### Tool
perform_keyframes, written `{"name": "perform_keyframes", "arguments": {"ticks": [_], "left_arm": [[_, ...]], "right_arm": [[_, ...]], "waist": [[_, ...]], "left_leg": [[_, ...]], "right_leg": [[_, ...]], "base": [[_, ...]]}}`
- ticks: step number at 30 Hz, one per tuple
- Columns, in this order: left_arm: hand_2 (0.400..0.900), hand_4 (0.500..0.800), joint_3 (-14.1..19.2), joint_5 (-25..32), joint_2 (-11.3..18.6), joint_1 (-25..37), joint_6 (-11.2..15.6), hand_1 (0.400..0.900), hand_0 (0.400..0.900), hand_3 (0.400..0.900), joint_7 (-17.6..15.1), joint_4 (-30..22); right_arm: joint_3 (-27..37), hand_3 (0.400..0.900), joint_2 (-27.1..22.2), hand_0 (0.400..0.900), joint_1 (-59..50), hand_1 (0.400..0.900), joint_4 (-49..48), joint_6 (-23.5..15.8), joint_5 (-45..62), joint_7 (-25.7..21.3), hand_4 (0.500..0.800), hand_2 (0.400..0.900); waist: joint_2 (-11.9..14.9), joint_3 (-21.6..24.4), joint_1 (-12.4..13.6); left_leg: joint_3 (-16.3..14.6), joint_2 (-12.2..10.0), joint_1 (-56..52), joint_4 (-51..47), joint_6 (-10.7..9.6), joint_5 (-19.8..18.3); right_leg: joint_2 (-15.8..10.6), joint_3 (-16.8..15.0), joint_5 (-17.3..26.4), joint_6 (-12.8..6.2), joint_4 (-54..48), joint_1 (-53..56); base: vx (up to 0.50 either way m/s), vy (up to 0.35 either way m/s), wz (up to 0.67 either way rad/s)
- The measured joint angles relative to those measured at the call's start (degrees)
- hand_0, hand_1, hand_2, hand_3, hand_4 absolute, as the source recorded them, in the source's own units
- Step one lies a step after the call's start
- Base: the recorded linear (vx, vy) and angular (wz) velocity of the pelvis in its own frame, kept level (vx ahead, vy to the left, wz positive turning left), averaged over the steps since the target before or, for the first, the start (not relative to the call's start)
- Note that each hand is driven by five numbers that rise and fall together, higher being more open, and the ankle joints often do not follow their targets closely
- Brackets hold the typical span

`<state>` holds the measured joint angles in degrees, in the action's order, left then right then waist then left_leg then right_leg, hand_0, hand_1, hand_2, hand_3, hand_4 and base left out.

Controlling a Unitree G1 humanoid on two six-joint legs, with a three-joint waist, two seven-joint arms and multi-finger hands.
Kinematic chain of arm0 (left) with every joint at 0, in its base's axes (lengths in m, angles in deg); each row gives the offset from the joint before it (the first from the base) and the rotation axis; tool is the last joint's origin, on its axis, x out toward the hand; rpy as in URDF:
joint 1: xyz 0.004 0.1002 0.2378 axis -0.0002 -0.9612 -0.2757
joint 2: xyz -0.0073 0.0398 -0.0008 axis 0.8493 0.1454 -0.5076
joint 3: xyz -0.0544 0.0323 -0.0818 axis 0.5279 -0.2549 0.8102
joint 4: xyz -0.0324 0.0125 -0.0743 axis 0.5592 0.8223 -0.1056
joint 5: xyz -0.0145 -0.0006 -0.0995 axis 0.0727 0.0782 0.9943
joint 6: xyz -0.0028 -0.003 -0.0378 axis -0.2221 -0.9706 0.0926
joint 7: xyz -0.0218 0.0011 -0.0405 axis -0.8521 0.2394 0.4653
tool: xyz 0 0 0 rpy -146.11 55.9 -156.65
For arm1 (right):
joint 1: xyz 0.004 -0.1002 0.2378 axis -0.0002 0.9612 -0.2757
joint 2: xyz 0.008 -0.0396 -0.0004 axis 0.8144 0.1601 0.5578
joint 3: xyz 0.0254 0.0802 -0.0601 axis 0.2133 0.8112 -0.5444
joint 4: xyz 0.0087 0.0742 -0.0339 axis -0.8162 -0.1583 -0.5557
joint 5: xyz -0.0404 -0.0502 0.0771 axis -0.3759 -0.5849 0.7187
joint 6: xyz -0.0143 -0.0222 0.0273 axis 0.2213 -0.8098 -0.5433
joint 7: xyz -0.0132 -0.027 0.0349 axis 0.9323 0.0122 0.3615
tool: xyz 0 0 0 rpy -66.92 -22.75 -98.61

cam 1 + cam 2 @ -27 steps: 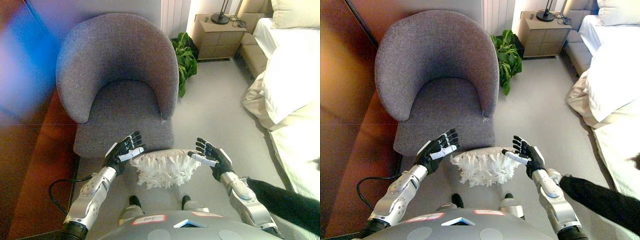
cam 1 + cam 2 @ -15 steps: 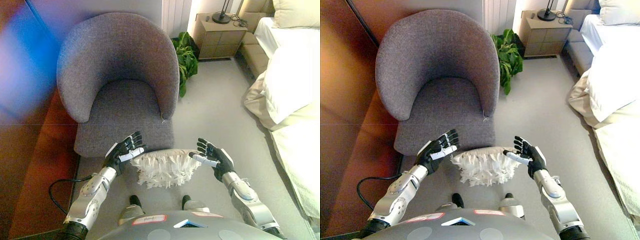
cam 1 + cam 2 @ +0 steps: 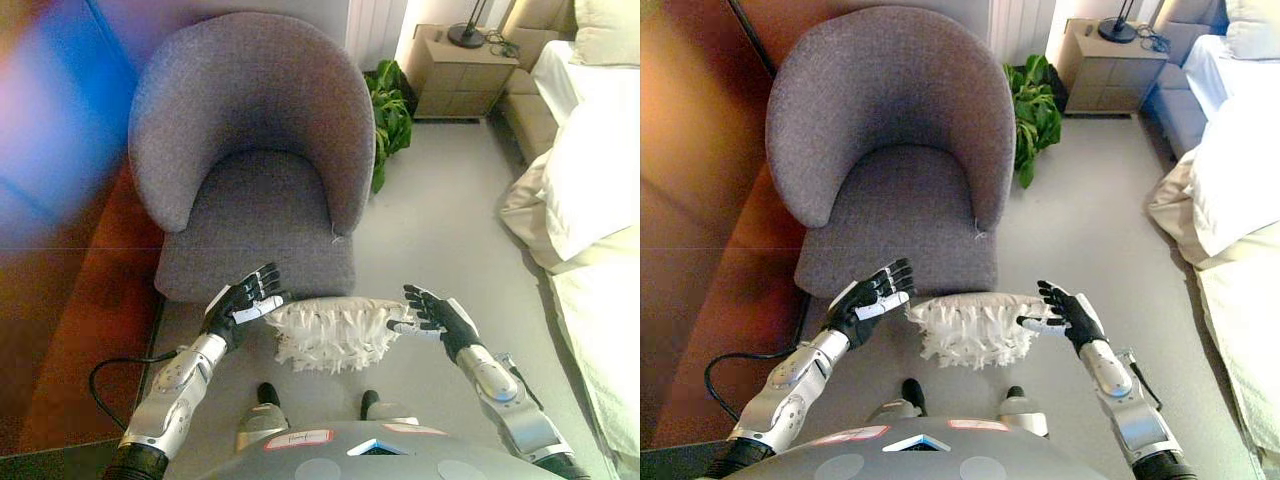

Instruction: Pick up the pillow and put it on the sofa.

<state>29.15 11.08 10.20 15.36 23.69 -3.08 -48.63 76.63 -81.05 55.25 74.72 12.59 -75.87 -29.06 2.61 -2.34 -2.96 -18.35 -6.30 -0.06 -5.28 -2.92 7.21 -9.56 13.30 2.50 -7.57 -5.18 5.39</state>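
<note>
A white pillow [image 3: 330, 333] with a shaggy fringe stands on the floor in front of me, just before the grey tub-shaped armchair [image 3: 258, 150]. My left hand [image 3: 243, 301] is open and near the pillow's left end. My right hand [image 3: 434, 314] is open too, its fingers near the right end. The pillow is not held yet. The armchair's seat [image 3: 898, 205] is bare.
A green potted plant [image 3: 390, 105] stands right of the armchair, a wooden nightstand [image 3: 466, 65] behind it. A bed with white bedding [image 3: 600, 190] fills the right side. A reddish-brown wooden wall [image 3: 695, 170] runs along the left.
The whole picture has shifted a little right and up, so the camera moved. My right hand has dropped slightly and turned. A dark shape at the lower right is gone.
</note>
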Motion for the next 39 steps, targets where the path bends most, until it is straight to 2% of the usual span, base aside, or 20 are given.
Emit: {"name": "perform_keyframes", "arguments": {"ticks": [7, 9, 11, 13, 15, 16, 18, 19, 20, 23, 28, 31, 39], "left_arm": [[0.9, 0.8, 0.2, 0.1, 1.7, 1.1, 0.1, 0.9, 0.9, 0.9, 1.1, 0.0], [0.9, 0.8, -0.2, 0.1, 2.4, 4.4, 0.6, 0.9, 0.9, 0.9, 1.4, 0.0], [0.9, 0.8, -0.5, 0.5, 3.5, 8.2, 2.6, 0.9, 0.9, 0.9, 1.8, -0.1], [0.9, 0.8, -0.6, 1.5, 5.5, 11.4, 5.2, 0.9, 0.9, 0.9, 1.9, -0.2], [0.9, 0.8, -0.6, 2.3, 7.0, 14.0, 6.5, 0.9, 0.9, 0.9, 1.9, -0.3], [0.9, 0.8, -0.6, 2.4, 7.4, 14.9, 7.2, 0.9, 0.9, 0.9, 1.9, -0.3], [0.9, 0.8, -0.6, 2.4, 7.4, 14.9, 7.2, 0.9, 0.9, 0.9, 1.9, -0.3], [0.9, 0.8, -0.6, 3.3, 8.4, 16.9, 8.8, 0.9, 0.9, 0.9, 2.0, -0.5], [0.9, 0.8, -0.6, 3.7, 8.8, 17.2, 9.0, 0.9, 0.9, 0.9, 2.0, -0.7], [0.9, 0.8, -1.1, 3.9, 9.1, 19.7, 9.7, 0.9, 0.9, 0.9, 2.7, -1.2], [0.9, 0.8, -2.3, 4.1, 10.3, 21.3, 9.7, 0.9, 0.9, 0.9, 2.6, -1.9], [0.9, 0.8, -2.9, 4.1, 10.5, 21.8, 9.6, 0.9, 0.9, 0.9, 2.6, -2.8], [0.9, 0.8, -2.9, 4.1, 11.0, 22.4, 9.4, 0.9, 0.9, 0.9, 2.7, -3.2]], "right_arm": [[-2.9, 0.9, -4.2, 0.9, -6.5, 0.9, 2.6, 0.4, -14.4, -1.0, 0.8, 0.9], [-3.3, 0.9, -5.5, 0.9, -9.8, 0.9, 3.5, 0.4, -16.5, -2.1, 0.8, 0.9], [-4.2, 0.9, -7.2, 0.9, -14.5, 0.9, 5.1, 0.4, -18.7, -3.5, 0.8, 0.9], [-4.7, 0.9, -8.6, 0.9, -19.2, 0.9, 5.8, 0.4, -20.9, -4.9, 0.8, 0.9], [-4.7, 0.9, -9.8, 0.9, -22.0, 0.9, 6.0, 0.3, -22.9, -6.6, 0.8, 0.9], [-4.6, 0.9, -10.2, 0.9, -22.9, 0.9, 6.1, 0.2, -23.8, -7.2, 0.8, 0.9], [-4.6, 0.9, -10.2, 0.9, -22.9, 0.9, 6.1, 0.2, -23.8, -7.2, 0.8, 0.9], [-4.6, 0.9, -11.9, 0.9, -25.2, 0.9, 6.8, -0.2, -25.2, -9.1, 0.8, 0.9], [-4.9, 0.9, -12.3, 0.9, -26.3, 0.9, 7.1, -0.1, -25.3, -9.4, 0.8, 0.9], [-5.3, 0.9, -14.1, 0.9, -29.2, 0.9, 8.1, 0.8, -25.2, -11.2, 0.8, 0.9], [-7.0, 0.9, -14.6, 0.9, -35.2, 0.9, 8.9, 3.2, -25.2, -13.5, 0.8, 0.9], [-7.0, 0.9, -14.6, 0.9, -37.9, 0.9, 9.4, 4.4, -25.2, -15.6, 0.8, 0.9], [-7.1, 0.9, -14.7, 0.9, -39.5, 0.9, 10.5, 5.5, -25.4, -15.3, 0.8, 0.9]], "waist": [[-0.6, -3.1, 0.7], [-1.1, -5.3, 1.7], [-1.9, -9.5, 1.8], [-2.1, -13.5, 2.2], [-1.7, -17.1, 3.1], [-1.4, -18.1, 3.5], [-1.4, -18.1, 3.5], [-1.3, -21.3, 3.9], [-1.5, -22.3, 4.6], [-1.5, -24.0, 4.8], [-2.0, -25.7, 4.8], [-2.7, -26.1, 4.9], [-3.8, -26.6, 5.3]], "left_leg": [[1.9, -0.1, 3.1, 1.2, 0.2, 0.9], [2.6, -0.8, 6.7, 2.9, 0.3, 1.1], [4.0, -1.5, 11.1, 6.5, 0.7, 1.2], [4.9, -2.0, 16.1, 11.7, 1.0, 0.0], [5.7, -2.3, 19.6, 16.8, 1.3, -1.9], [6.0, -2.3, 21.7, 19.5, 1.0, -3.2], [6.0, -2.3, 21.7, 19.5, 1.0, -3.2], [7.6, -2.3, 27.5, 26.1, 1.5, -5.4], [8.0, -2.4, 29.3, 28.1, 1.4, -5.9], [10.0, -1.9, 37.0, 35.3, 1.3, -7.4], [13.1, -2.4, 47.0, 48.4, 1.1, -11.5], [14.1, -2.6, 51.6, 54.5, 1.0, -13.5], [15.2, -2.3, 59.4, 64.1, 1.0, -15.6]], "right_leg": [[0.2, 1.3, -0.1, 0.1, 1.1, -2.7], [0.2, 1.5, -0.4, 0.69, 3.8, -6.1], [0.2, 1.9, -1.5, 1.39, 8.5, -10.3], [-0.6, 1.9, -4.4, 1.84, 16.2, -16.1], [-2.1, 1.6, -7.9, 2.4, 24.1, -20.6], [-3.0, 1.2, -9.8, 2.53, 28.5, -23.2], [-3.0, 1.2, -9.8, 2.53, 28.5, -23.2], [-5.2, 1.1, -14.1, 3.3, 37.8, -29.1], [-5.5, 1.2, -15.2, 3.67, 40.5, -30.7], [-8.0, 1.7, -19.3, 4.58, 49.7, -37.8], [-9.3, 1.4, -24.8, 5.92, 62.0, -45.4], [-10.3, 0.9, -27.0, 6.07, 67.7, -49.1], [-11.2, -1.8, -30.6, 6.27, 78.1, -56.9]], "base": [[-0.05, -0.079, 0.12], [-0.21, -0.1, 0.19], [-0.16, -0.085, 0.13], [-0.06, -0.081, 0.11], [-0.04, -0.083, 0.18], [-0.06, -0.064, 0.17], [-0.03, -0.062, 0.19], [-0.12, -0.163, 0.53], [-0.13, -0.172, 0.56], [-0.08, -0.078, 0.26], [-0.05, -0.048, 0.16], [-0.01, -0.024, 0.1], [0.0, 0.006, 0.06]]}}
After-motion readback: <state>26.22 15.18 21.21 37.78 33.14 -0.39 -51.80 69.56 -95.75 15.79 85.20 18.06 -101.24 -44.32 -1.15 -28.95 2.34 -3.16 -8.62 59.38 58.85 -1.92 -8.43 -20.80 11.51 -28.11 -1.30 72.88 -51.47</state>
